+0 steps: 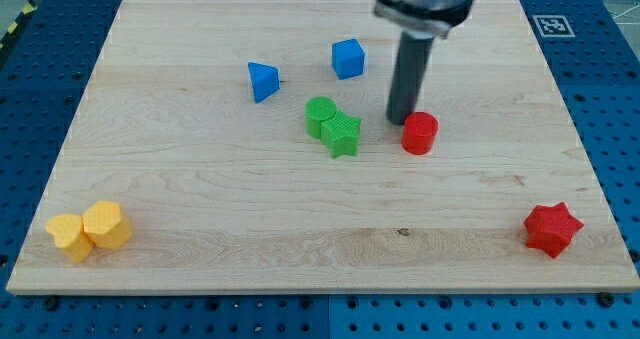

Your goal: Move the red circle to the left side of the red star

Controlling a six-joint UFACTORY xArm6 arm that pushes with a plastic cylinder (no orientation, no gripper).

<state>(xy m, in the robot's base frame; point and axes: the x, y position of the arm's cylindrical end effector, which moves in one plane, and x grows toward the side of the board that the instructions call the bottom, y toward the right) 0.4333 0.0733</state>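
The dark rod is hanging down over the middle of the pale wooden surface (200, 189), and my tip (398, 119) is resting just above and slightly to the view's left of the red circle block (420, 133), close enough that they are looking as if they are touching, though I cannot tell for sure. There is no gripper on this arm, so nothing is being grasped; the rod is only standing beside the block.

The red star block (552, 228) is sitting well apart, near the view's bottom right corner. The red circle is lying up and to the view's left of it.

Just to the view's left of the tip, a green round block (320, 113) and a green star block (342, 134) are sitting pressed together. Higher up, a blue cube (348, 58) and a blue triangular block (263, 81) are standing separately. At the bottom left corner, two yellow blocks (89, 230) are huddling side by side, their shapes unclear.
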